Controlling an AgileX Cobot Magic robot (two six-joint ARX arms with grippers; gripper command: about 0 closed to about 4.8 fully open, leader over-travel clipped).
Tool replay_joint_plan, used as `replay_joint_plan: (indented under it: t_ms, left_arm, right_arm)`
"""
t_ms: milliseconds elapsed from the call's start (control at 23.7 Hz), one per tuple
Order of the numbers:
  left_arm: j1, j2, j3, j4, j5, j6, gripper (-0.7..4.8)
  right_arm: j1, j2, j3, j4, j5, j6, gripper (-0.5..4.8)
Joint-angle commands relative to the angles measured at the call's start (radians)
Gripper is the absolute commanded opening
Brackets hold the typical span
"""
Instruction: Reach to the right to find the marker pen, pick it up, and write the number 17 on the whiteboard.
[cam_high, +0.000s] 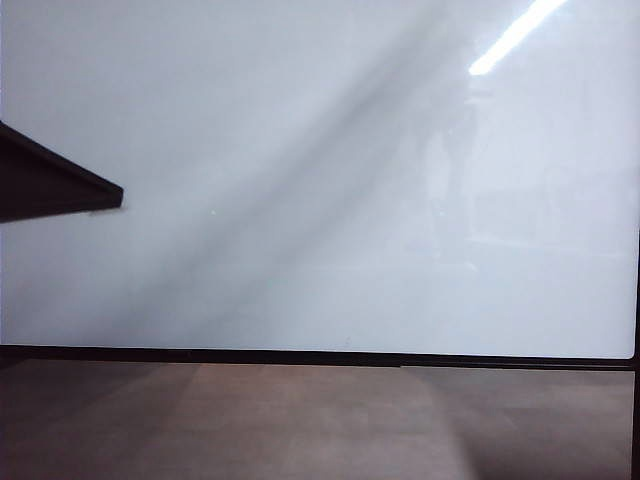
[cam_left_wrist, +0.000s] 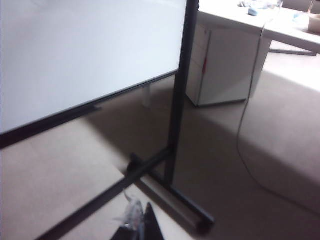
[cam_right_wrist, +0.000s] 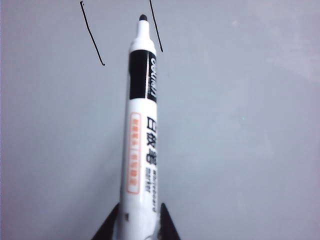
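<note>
Strokes (cam_right_wrist: 92, 35) beside marker pen (cam_right_wrist: 142, 135) run off frame.

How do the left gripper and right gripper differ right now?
The right gripper is shut on the marker pen, tip at the whiteboard beside two black strokes. The left gripper holds no pen and faces the stand's black frame and floor. Both show only their dark fingertips.

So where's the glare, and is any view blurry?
Exterior view: bright light streak at the whiteboard top right, soft diagonal shadows across it. Left wrist view: dim and soft. Right wrist view: marker in the right gripper sharp, evenly lit.
</note>
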Motion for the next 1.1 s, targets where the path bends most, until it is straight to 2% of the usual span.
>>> replay_joint_plan:
  t_ms: [42, 169, 379, 590, 716, 758, 927, 1096]
  left_arm:
    - [0.044, -0.07, 0.001, 0.018, -0.002, -0.003, -0.05]
    - [0.129, -0.147, 0.001, 0.018, 0.0, -0.003, -0.05]
    - [0.332, -0.249, 0.001, -0.03, -0.002, -0.003, -0.05]
    - [0.443, -0.261, 0.001, -0.136, 0.0, -0.003, -0.05]
    - [0.498, -0.261, 0.001, -0.144, 0.001, -0.003, -0.05]
    - [0.541, -0.261, 0.001, -0.129, 0.001, -0.003, -0.05]
    - [0.621, -0.315, 0.001, -0.109, 0.001, -0.003, -0.05]
    - [0.623, -0.397, 0.001, -0.169, 0.001, -0.003, -0.05]
  right_arm:
    - [0.002, -0.004, 0.003, 0.014, -0.003, 0.001, -0.04]
    - [0.002, -0.004, 0.003, 0.015, -0.006, 0.001, -0.04]
    - [0.002, -0.004, 0.003, 0.034, -0.007, 0.001, -0.04]
    - [0.002, -0.004, 0.003, 0.036, -0.007, -0.003, -0.04]
    - [0.002, -0.004, 0.003, 0.036, -0.007, -0.003, -0.04]
    - [0.002, -0.004, 0.003, 0.036, -0.007, -0.003, -0.04]
    - [0.002, -0.004, 0.003, 0.036, -0.007, -0.003, -0.04]
    - [0.002, -0.004, 0.003, 0.036, -0.024, -0.003, -0.04]
